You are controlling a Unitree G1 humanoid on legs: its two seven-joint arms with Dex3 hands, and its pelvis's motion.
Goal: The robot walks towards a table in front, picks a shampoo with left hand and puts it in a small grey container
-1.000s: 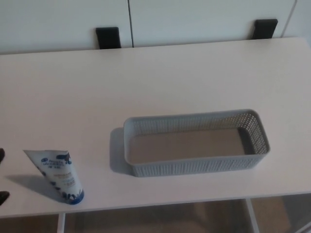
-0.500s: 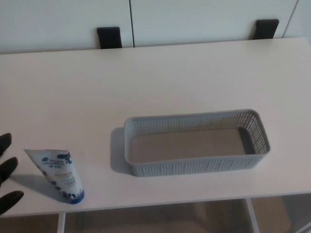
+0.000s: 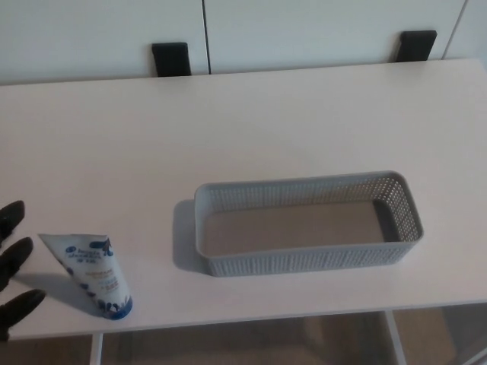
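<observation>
Closest to the robot is the front edge of the white table (image 3: 266, 129), and under it a white table leg (image 3: 95, 351) and a little of the brownish floor (image 3: 266, 342) can be seen.

At the near left corner the left hand (image 3: 15, 258) comes in from the side. Only the ends of its three black fingers (image 3: 23, 304) show, one behind the other. They are spread apart and nothing is between them, so the hand is released. The fingers are just beside the shampoo but do not touch it. The right hand does not show at all.

The shampoo (image 3: 91, 274) is a white tube with blue print. It is on the table near the front edge, with its blue cap towards the edge and its flat sealed end towards the back and left. I cannot tell if it stands on the cap or lies on its side. A soft shadow falls to its left.

Further in and to the right, well apart from the tube, is the small grey container (image 3: 304, 261), a long basket with pierced walls, set with its long side almost parallel to the front edge.

Behind it the tabletop is plain. At the far edge two black pieces (image 3: 170, 58) rise up, one to the left and one to the right, and I cannot tell what they are. Behind them are white panels (image 3: 304, 30) with thin vertical seams.
</observation>
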